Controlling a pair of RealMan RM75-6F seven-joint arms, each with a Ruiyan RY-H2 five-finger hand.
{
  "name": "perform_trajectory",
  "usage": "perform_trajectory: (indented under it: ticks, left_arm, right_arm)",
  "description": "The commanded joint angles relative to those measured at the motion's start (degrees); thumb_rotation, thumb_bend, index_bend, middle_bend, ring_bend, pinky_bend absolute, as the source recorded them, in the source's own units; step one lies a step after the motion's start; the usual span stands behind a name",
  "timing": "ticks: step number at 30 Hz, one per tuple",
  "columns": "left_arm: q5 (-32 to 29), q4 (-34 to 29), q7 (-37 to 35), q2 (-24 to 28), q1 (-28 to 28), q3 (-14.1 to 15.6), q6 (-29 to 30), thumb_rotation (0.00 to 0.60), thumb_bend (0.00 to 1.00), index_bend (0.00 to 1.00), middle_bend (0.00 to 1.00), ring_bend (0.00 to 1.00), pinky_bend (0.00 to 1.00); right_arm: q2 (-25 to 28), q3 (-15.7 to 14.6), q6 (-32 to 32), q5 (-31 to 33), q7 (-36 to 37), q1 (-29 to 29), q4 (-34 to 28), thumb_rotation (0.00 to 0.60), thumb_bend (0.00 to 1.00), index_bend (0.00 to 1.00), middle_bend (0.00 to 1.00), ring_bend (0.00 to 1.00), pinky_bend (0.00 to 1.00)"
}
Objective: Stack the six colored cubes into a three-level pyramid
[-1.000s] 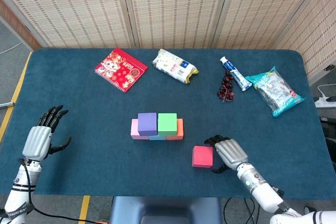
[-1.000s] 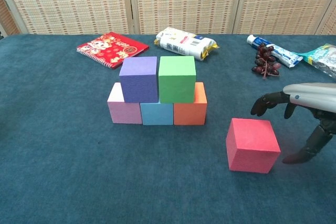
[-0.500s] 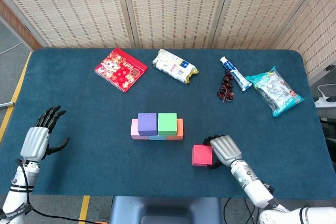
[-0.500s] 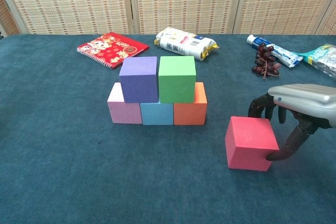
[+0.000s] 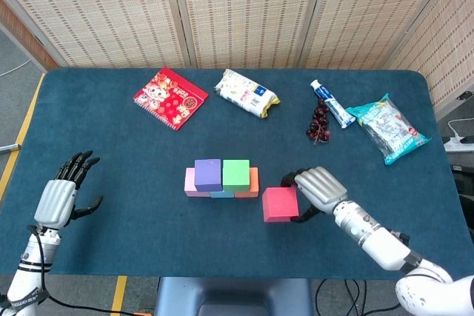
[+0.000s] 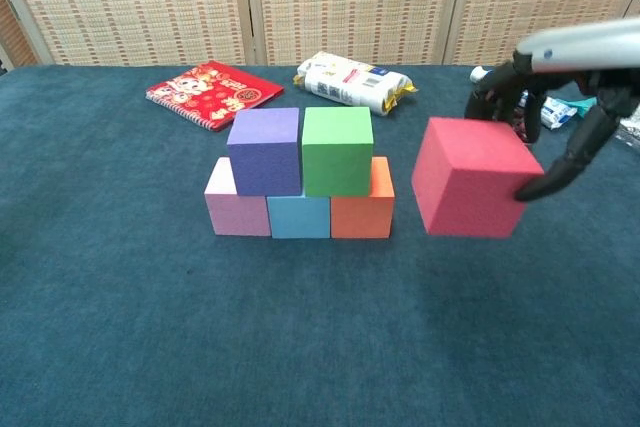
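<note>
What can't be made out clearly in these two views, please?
- Right hand: chest view, cut off by the right edge.
- Blue cube: head view, mostly hidden under the purple cube and green cube.
- Grapes: chest view, hidden behind the fingers.
- Left hand: outside the chest view.

The blue table (image 5: 118, 160) bears a block stack (image 5: 221, 178), notebook (image 5: 169, 98), packets (image 5: 246, 93), toothpaste (image 5: 331, 103), perhaps grapes (image 5: 318, 122).

The worktop (image 6: 120, 347) is covered with a matt, slightly fuzzy dark blue cloth. The red cube (image 6: 466, 191) looks like matt foam with a fine grain. The right hand (image 6: 560, 97) has a smooth silver shell and dark plastic fingers (image 6: 570, 162).
</note>
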Motion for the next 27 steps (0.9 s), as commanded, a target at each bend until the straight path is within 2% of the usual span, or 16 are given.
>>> perform_trajectory:
  ticks: [1, 7, 11, 19, 27]
  left_arm:
    - [-0.1, -0.6, 0.8, 0.2, -0.1, 0.0, -0.3, 0.600, 0.32, 0.14, 0.05, 0.00, 0.14]
    - [-0.3, -1.5, 1.9, 0.1, -0.2, 0.1, -0.9, 0.600, 0.31, 0.14, 0.05, 0.00, 0.14]
    - [-0.7, -1.9, 2.2, -0.1, -0.3, 0.2, -1.3, 0.600, 0.31, 0.14, 0.05, 0.00, 0.13]
    - [-1.2, -1.5, 2.0, -0.4, -0.3, 0.3, -1.9, 0.600, 0.31, 0.14, 0.05, 0.00, 0.13]
    - [-1.5, -0.5, 1.1, -0.8, 0.0, 0.5, -2.1, 0.600, 0.31, 0.13, 0.05, 0.00, 0.13]
  right_arm:
    - [5.1, 6.0, -5.8, -1.1, 7.4, 4.4, -2.1, 0.600, 0.26, 0.59, 0.47, 0.43, 0.52]
    - [6.3, 10.6, -11.9, 2.4, 10.0, 11.1, 1.4, 0.600, 0.26, 0.58, 0.47, 0.43, 0.52]
    - [3.5, 10.7, -15.3, 8.2, 7.6, 17.2, 5.9, 0.600, 0.26, 0.58, 0.47, 0.42, 0.52]
    - [-4.1, 5.6, -18.5, 21.5, 1.9, 29.2, 15.0, 0.600, 0.27, 0.58, 0.47, 0.41, 0.51]
    - [-7.6, -0.7, -18.1, 33.2, -2.5, 39.2, 19.1, 0.600, 0.27, 0.57, 0.47, 0.40, 0.50]
